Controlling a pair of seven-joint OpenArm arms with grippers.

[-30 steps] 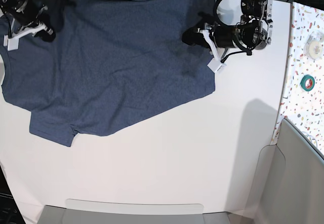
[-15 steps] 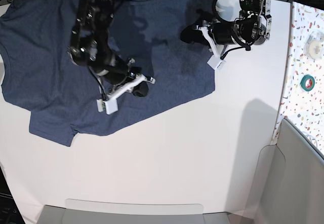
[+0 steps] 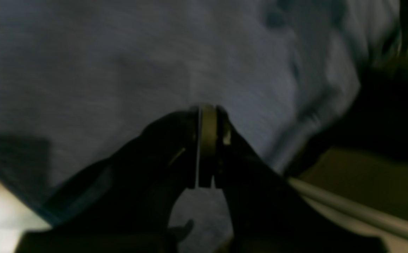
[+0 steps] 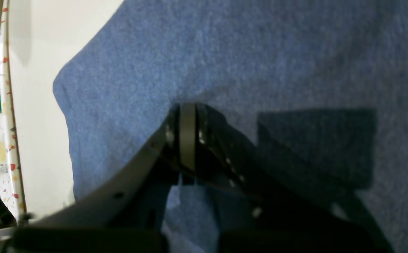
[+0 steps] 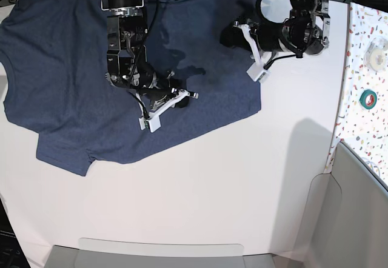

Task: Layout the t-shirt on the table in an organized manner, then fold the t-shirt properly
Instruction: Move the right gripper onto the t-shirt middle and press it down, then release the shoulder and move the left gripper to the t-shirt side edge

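The dark navy t-shirt (image 5: 66,86) lies spread over the upper left of the white table (image 5: 212,189), plain side up, its lower hem running diagonally. My right gripper (image 5: 189,95) hovers over the middle of the shirt, shut, with nothing between its jaws. In the right wrist view the shut right gripper (image 4: 188,109) casts a shadow on the blue t-shirt (image 4: 260,52), with bare table (image 4: 38,70) to the left. My left gripper (image 5: 229,36) is shut over the shirt's upper right corner. The blurred left wrist view shows the left gripper (image 3: 208,109) closed above the t-shirt (image 3: 119,52).
A speckled terrazzo surface (image 5: 367,68) runs along the right edge, holding a green tape roll (image 5: 367,99) and a white roll (image 5: 377,54). Grey bin walls stand at the bottom edge (image 5: 157,250) and the lower right (image 5: 357,207).
The right arm left the shirt's far-left sleeve and swung to the middle of the shirt. The left gripper rose slightly. The left sleeve now lies flat.
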